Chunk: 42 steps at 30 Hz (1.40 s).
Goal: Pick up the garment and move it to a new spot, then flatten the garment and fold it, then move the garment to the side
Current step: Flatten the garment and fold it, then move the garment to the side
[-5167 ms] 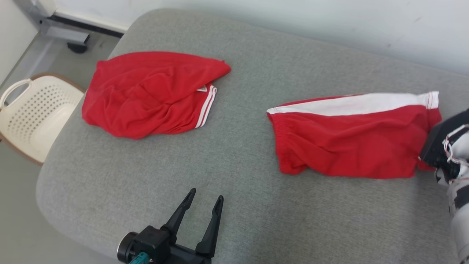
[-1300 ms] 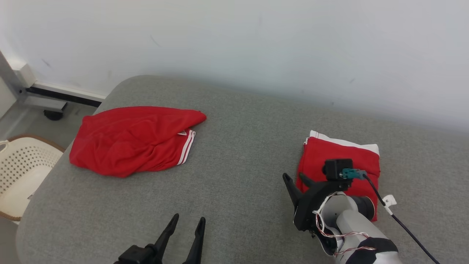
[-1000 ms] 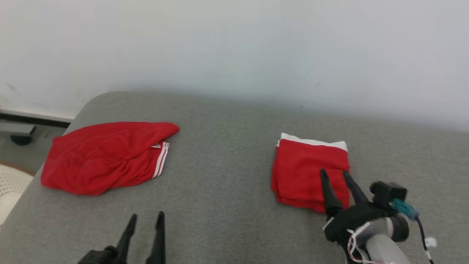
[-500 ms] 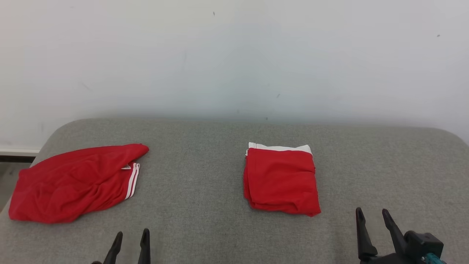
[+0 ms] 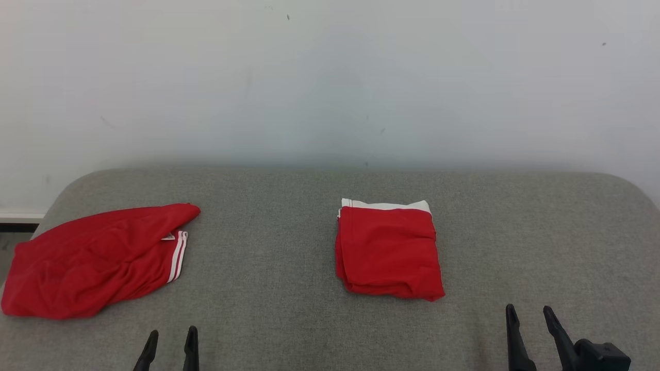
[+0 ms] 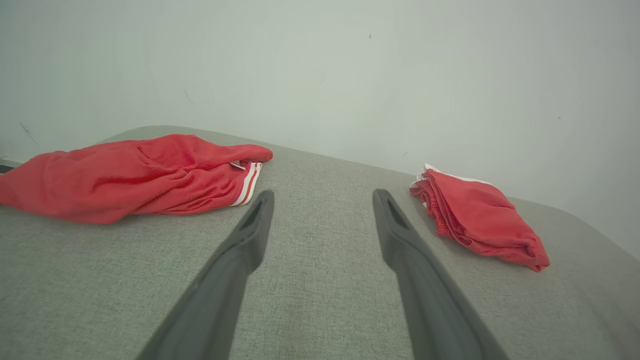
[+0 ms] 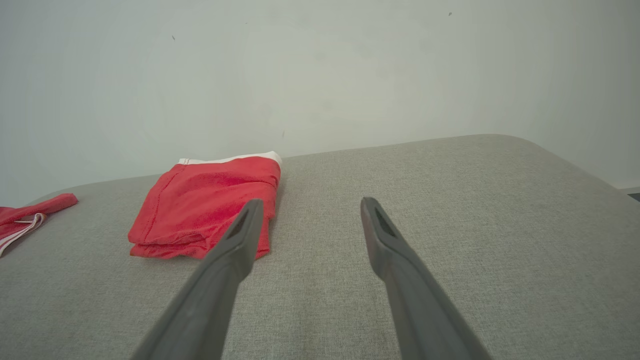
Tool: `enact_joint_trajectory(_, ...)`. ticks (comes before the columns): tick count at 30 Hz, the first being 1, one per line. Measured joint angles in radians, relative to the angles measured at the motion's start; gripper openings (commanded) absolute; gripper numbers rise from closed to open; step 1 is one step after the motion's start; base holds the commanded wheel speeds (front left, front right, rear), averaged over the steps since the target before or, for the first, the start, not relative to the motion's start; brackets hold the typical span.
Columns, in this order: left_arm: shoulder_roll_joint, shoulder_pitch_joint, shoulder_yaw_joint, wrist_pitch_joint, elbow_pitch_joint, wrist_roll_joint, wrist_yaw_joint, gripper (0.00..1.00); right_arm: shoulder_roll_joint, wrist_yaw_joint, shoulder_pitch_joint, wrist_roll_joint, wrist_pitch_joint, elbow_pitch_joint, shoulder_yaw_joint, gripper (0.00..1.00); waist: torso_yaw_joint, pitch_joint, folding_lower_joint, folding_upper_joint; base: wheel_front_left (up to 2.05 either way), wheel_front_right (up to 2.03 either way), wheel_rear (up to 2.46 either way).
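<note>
Grey woven cushion point(image 5: 289, 319) holds the folded red garment point(image 5: 388, 252), a soft square with white edge, in its middle; crumpled red cloth point(image 5: 98, 257) lies left. Both the left gripper point(image 5: 171, 335) and the right gripper point(image 5: 529, 310) are spread, empty, bases cut off.

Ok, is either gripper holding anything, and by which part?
Nothing is held. The left gripper and the right gripper both stand open above the grey cushion, clear of the folded red shorts and the crumpled red garment.
</note>
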Motion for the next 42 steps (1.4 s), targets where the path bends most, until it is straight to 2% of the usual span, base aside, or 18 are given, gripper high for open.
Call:
enact_joint_trajectory(7,-0.007,0.0,0.002,0.0,-0.001,0.038,-0.001,1.0,0.0,0.0,0.0,0.009,0.008,-0.009,0.001,1.0,-0.002,0.0,0.0001,0.0,0.0,0.0,0.0)
enact_joint_trajectory(23,0.0,-0.01,0.0,0.0,0.06,0.044,-0.006,1.0,0.0,0.0,-0.002,0.048,0.007,-0.001,-0.003,1.0,0.003,0.007,0.0,0.0,0.0,0.0,0.0)
enact_joint_trajectory(31,0.001,-0.028,-0.01,0.0,0.073,0.041,-0.006,1.0,0.0,0.0,-0.013,0.024,0.032,-0.002,-0.003,1.0,0.026,0.015,0.0001,0.0,0.0,0.0,0.0)
enact_joint_trajectory(35,0.0,-0.044,-0.019,0.0,0.084,0.039,-0.005,1.0,0.001,0.0,-0.077,0.005,0.149,0.009,0.01,1.0,0.041,0.023,0.0,0.0,0.0,0.0,0.0)
enact_joint_trajectory(38,0.001,-0.055,-0.036,0.014,0.083,0.039,-0.005,1.0,-0.001,0.0,-0.174,-0.048,0.332,0.054,0.01,1.0,0.051,0.034,0.0001,0.0002,0.0,0.0,0.0)
enact_joint_trajectory(42,-0.003,-0.085,-0.051,0.055,0.062,0.041,0.001,1.0,0.001,0.0,-0.315,-0.013,0.588,0.141,0.012,1.0,0.078,0.048,0.0001,0.0002,0.0,0.0,0.0)
